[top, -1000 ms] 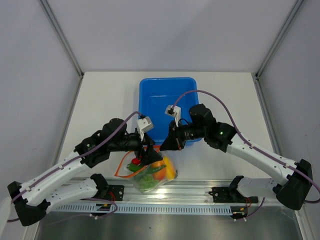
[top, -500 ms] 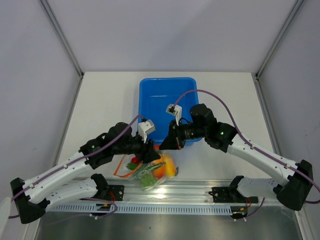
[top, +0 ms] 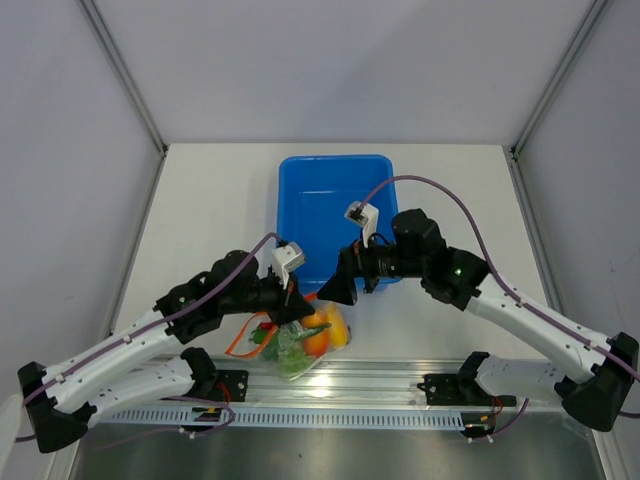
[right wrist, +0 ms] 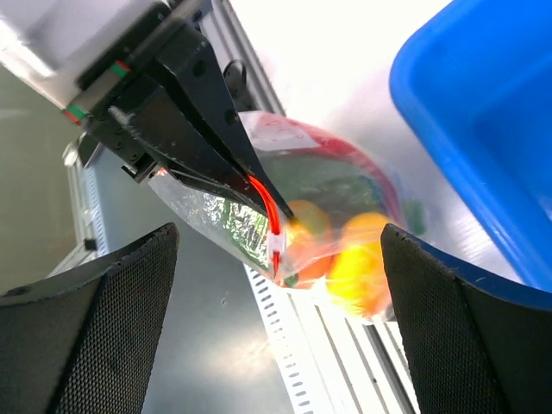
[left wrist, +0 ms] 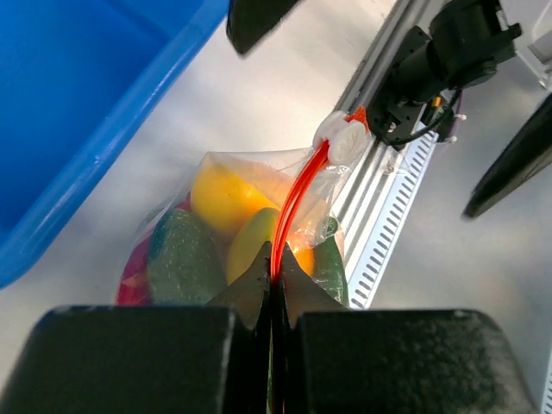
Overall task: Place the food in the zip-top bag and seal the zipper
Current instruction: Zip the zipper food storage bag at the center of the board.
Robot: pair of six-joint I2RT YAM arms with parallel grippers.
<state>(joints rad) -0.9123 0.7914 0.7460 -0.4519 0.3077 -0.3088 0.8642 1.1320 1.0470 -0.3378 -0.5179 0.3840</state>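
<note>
The zip-top bag (top: 300, 342) lies at the table's near edge, just in front of the blue bin. The food shows through it: a yellow piece (left wrist: 226, 195), a green piece (left wrist: 181, 259), an orange piece (right wrist: 310, 226) and a red one (top: 266, 325). The orange-red zipper (left wrist: 294, 200) runs up to its white slider (left wrist: 343, 141). My left gripper (left wrist: 274, 278) is shut on the zipper, the strip pinched between its black fingertips. My right gripper (right wrist: 278, 233) stands open just right of the bag, a finger on each side of the slider (right wrist: 276, 246) and clear of it.
The blue bin (top: 335, 215) sits in the middle of the table behind the bag, with no food showing in it. An aluminium rail with slotted cable duct (top: 390, 378) runs along the near edge right under the bag. Grey walls close in both sides.
My left gripper has moved down to the bag's mouth and shut on the zipper. My right gripper, shut at the bag before, has opened and barely moved.
</note>
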